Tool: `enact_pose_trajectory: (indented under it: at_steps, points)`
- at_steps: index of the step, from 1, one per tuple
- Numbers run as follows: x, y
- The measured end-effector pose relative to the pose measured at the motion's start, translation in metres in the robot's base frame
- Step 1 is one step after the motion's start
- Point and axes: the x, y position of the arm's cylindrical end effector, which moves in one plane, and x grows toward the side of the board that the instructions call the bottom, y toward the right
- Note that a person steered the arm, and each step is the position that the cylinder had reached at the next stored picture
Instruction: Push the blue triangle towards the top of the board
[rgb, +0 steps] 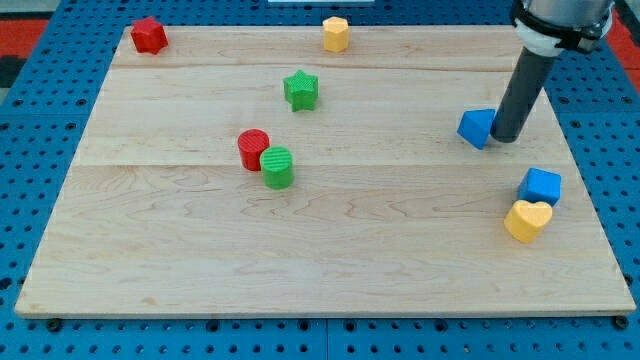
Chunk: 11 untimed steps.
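My tip (505, 138), a plain rod and no tool that opens or closes, touches the blue triangle (476, 127) at its right side on the surface (400, 240).

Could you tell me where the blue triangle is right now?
The blue triangle sits at the view's right, touching my tip on its right, above the blue cube.
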Motion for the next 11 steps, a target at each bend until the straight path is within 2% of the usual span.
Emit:
enact_pose_trajectory:
  at_steps: [1,2,4,5,7,8,9,10,11]
  points:
    - [0.036,-0.006]
    - [0.017,-0.015]
    - [-0.070,-0.003]
    - [-0.076,-0.003]
    - [-0.010,-0.017]
    - [-0.008,-0.047]
    - [-0.016,-0.050]
    - [-0.038,-0.018]
    - [-0.070,-0.014]
